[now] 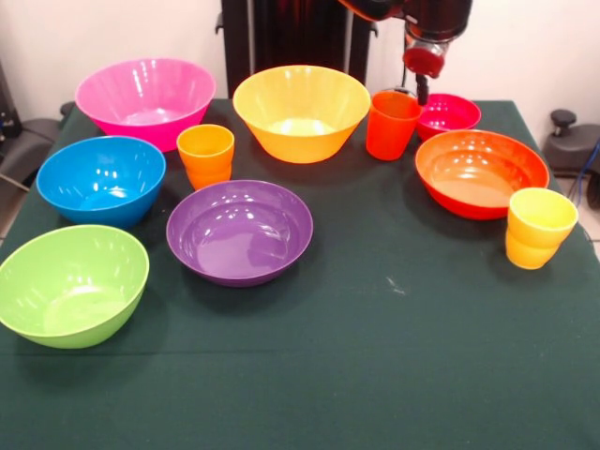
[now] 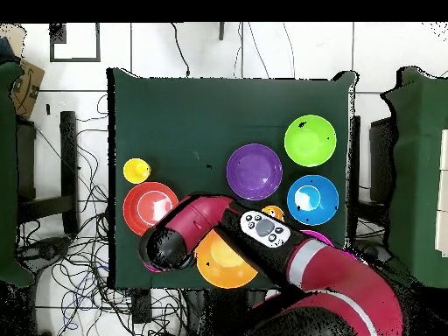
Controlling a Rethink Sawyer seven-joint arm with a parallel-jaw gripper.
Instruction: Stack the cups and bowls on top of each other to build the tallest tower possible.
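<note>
Every bowl and cup stands singly on the green table (image 1: 375, 366). The pink bowl (image 1: 145, 98), yellow bowl (image 1: 300, 112), red-orange cup (image 1: 392, 124) and small magenta-red bowl (image 1: 448, 114) line the far side. Nearer lie the blue bowl (image 1: 101, 180), ribbed orange cup (image 1: 205, 155), purple bowl (image 1: 239, 232), green bowl (image 1: 70, 284), orange-red bowl (image 1: 480, 173) and yellow cup (image 1: 539, 228). My gripper (image 1: 423, 90) hangs just above the gap between the red-orange cup and the magenta-red bowl, holding nothing that I can see. In the overhead view the arm's wrist (image 2: 166, 249) covers both.
In the overhead view the arm (image 2: 297, 262) crosses over the yellow bowl (image 2: 223, 262) and part of the orange cup (image 2: 273, 211). Cables and chairs surround the table. Bare cloth stretches along the table's side farthest from the robot (image 2: 227, 105).
</note>
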